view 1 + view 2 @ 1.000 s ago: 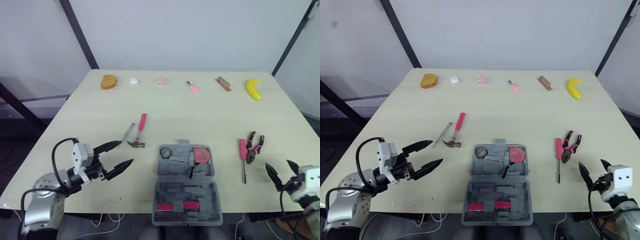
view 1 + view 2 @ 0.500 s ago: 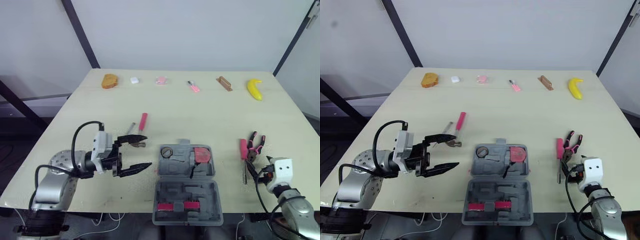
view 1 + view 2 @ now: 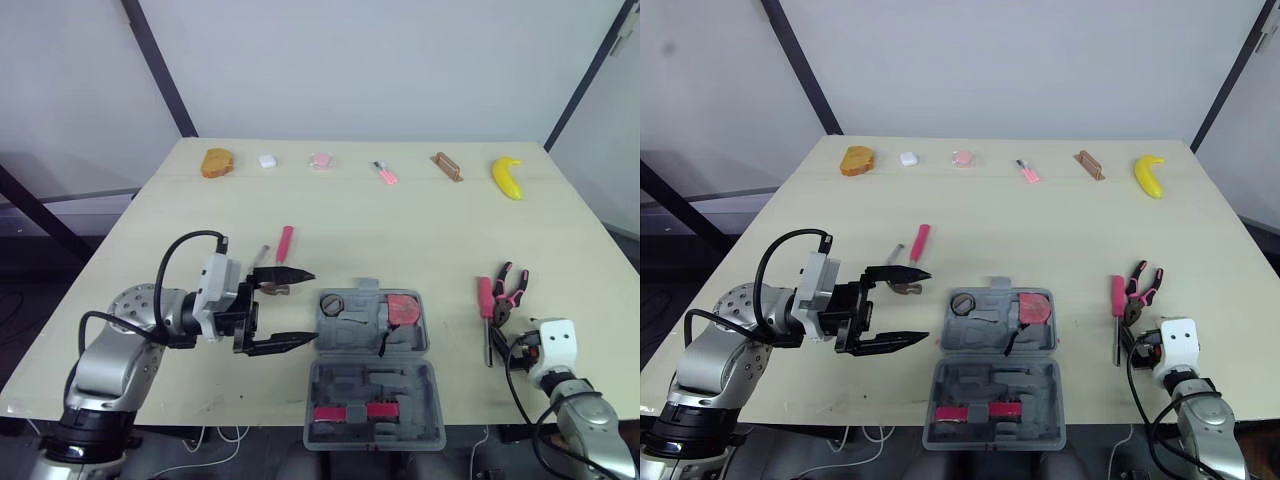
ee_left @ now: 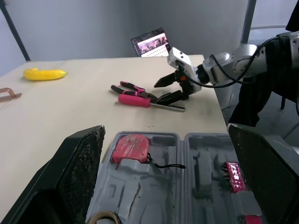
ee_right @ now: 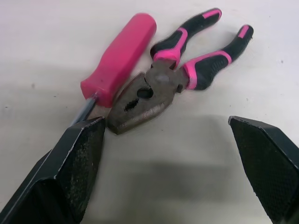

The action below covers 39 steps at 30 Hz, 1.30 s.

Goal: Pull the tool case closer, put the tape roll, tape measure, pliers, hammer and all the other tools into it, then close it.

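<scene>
The grey tool case point(image 3: 375, 385) lies open near the table's front edge, with the tape roll point(image 3: 332, 303) and the pink tape measure point(image 3: 404, 309) in its far half. Left of it are the pink-handled hammer point(image 3: 283, 250) and a thin metal tool point(image 3: 261, 260). My left gripper point(image 3: 305, 308) is open, just left of the case, pointing at it. The pliers point(image 5: 187, 77) and pink screwdriver point(image 5: 117, 58) lie right of the case. My right gripper point(image 5: 166, 140) is open, its fingers by the pliers' nose and the screwdriver shaft.
Along the far edge sit an orange piece of bread point(image 3: 217, 163), a white block point(image 3: 267, 160), a pink item point(image 3: 320, 160), a small pink tool point(image 3: 385, 173), a brown block point(image 3: 446, 166) and a banana point(image 3: 507, 178). Bare tabletop lies between that row and the tools.
My left gripper has swung right, from in front of the hammer and thin tool to beside the case. My right gripper has moved in from the front right corner to the pliers and screwdriver.
</scene>
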{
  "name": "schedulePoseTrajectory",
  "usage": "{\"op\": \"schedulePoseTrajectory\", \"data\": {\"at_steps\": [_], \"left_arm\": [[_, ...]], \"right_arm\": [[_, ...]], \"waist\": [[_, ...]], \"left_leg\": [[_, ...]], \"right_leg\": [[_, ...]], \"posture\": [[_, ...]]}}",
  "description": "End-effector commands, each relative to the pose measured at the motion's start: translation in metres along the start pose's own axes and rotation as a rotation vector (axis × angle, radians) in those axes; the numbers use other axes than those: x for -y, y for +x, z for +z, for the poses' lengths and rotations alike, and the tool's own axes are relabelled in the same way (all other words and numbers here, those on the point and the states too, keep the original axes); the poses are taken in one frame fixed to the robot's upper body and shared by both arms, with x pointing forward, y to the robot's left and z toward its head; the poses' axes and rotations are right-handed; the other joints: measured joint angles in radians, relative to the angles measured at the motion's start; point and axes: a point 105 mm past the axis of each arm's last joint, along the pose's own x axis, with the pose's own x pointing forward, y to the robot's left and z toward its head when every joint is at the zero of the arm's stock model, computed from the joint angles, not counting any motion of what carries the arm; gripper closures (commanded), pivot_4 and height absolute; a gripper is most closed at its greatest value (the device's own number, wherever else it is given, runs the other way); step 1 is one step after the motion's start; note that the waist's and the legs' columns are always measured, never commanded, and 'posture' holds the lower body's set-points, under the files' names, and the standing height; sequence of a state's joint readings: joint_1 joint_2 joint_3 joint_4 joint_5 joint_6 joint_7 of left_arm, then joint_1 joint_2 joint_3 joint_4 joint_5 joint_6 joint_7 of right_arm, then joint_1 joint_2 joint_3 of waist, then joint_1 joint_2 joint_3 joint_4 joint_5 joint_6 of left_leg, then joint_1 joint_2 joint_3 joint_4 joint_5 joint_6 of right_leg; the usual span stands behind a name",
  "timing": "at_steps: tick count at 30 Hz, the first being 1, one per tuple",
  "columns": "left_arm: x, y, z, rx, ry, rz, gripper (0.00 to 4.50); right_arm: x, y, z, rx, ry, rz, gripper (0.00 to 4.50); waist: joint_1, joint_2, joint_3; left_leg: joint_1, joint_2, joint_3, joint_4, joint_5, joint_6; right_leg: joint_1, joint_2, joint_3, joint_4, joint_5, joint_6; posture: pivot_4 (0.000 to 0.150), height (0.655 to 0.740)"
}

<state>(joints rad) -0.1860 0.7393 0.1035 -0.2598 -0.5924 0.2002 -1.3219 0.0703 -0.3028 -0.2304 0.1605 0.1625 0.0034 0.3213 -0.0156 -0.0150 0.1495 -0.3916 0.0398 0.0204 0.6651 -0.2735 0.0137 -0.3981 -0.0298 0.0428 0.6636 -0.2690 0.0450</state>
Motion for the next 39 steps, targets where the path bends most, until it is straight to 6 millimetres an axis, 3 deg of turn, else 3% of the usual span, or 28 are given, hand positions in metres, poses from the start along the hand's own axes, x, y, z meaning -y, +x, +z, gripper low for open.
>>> {"op": "schedulePoseTrajectory", "data": {"at_steps": [1, 16, 36, 39], "left_arm": [[0.002, 0.004, 0.01, 0.022, 0.033, -0.018, 0.0], [-0.001, 0.007, 0.013, 0.023, 0.042, -0.022, 0.0], [0.0, 0.01, 0.013, 0.035, 0.043, -0.025, 0.0], [0.001, 0.01, 0.012, 0.033, 0.041, -0.027, 0.0]], "right_arm": [[0.003, 0.005, 0.002, 0.01, 0.044, -0.063, 0.07], [0.005, 0.021, -0.003, -0.007, 0.131, -0.221, 0.07], [0.002, 0.024, -0.005, -0.014, 0.155, -0.217, 0.07], [0.001, 0.025, -0.005, -0.017, 0.164, -0.216, 0.82]], "waist": [[0.0, 0.0, 0.0], [-0.001, 0.0, 0.0], [-0.002, 0.0, 0.0], [-0.002, 0.0, 0.0]], "left_leg": [[0.0, 0.0, 0.0, 0.0, 0.0, 0.0], [0.0, 0.0, 0.0, 0.003, 0.0, 0.0], [0.0, 0.0, 0.0, 0.003, 0.0, 0.0], [0.0, 0.0, 0.0, 0.003, 0.0, 0.0]], "right_leg": [[0.0, 0.0, 0.0, 0.0, 0.0, 0.0], [0.0, 0.0, 0.001, 0.0, 0.0, 0.0], [0.0, 0.0, 0.002, 0.001, 0.0, 0.001], [0.0, 0.0, 0.002, 0.001, 0.0, 0.001]], "posture": [[0.15, 0.74], [0.15, 0.74], [0.15, 0.74], [0.15, 0.74]]}}
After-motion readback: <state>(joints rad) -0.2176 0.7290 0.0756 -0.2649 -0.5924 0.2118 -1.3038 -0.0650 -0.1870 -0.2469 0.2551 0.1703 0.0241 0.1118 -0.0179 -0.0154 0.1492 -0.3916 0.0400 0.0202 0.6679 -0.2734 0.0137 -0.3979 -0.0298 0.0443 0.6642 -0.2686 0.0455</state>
